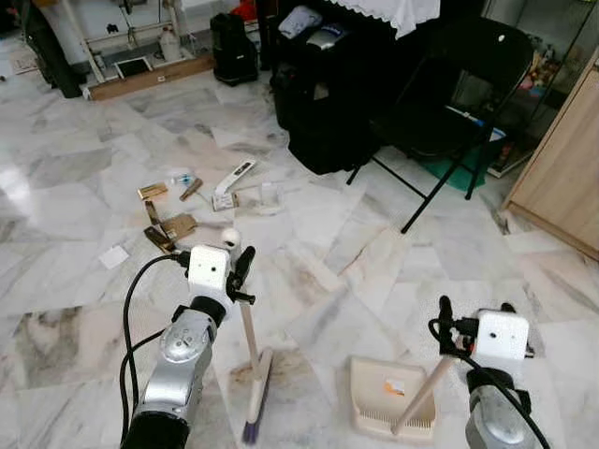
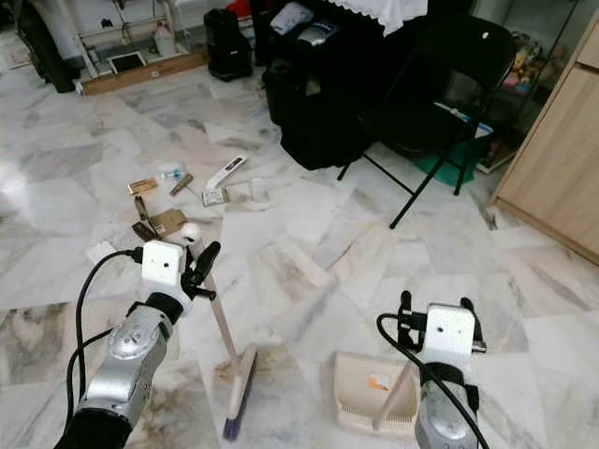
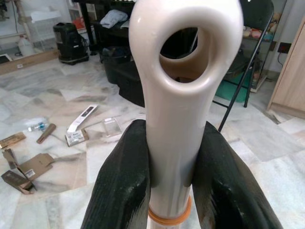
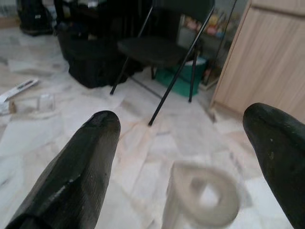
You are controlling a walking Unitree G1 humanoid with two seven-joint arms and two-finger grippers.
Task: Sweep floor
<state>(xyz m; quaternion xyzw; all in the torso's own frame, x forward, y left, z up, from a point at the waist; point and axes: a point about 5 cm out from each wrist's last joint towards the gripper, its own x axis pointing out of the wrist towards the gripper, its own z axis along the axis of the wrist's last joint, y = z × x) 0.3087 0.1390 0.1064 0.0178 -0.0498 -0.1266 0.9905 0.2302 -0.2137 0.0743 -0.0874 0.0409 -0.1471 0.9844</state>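
The left gripper [image 3: 174, 191] is clamped on the cream plastic handle of the short broom [image 1: 251, 369]; in the left wrist view its two black fingers [image 3: 125, 186] press both sides of the handle just below the round hanging hole at its top. The broom leans slightly, and its purple-tipped bristle head rests on the white marble floor [image 1: 84, 196] close in front of the robot, between the two arms.

The right gripper [image 4: 183, 157] has its fingers spread wide apart and holds nothing. In the right wrist view the looped end of the cream plastic dustpan [image 1: 388, 400] handle lies blurred between and beyond the fingertips; whether it touches them cannot be told. The dustpan sits flat on the floor just beside the broom head, on the robot's right, with its handle slanting up toward the right arm.

Farther out on the floor lies a scatter of litter [image 1: 192, 201]: brown cardboard pieces, a white strip, a small clear cup and paper scraps. Beyond it stand a black folding chair [image 1: 459, 94] and dark bags [image 1: 318, 103], and a pale wooden cabinet [image 1: 562, 178] lines the right edge.
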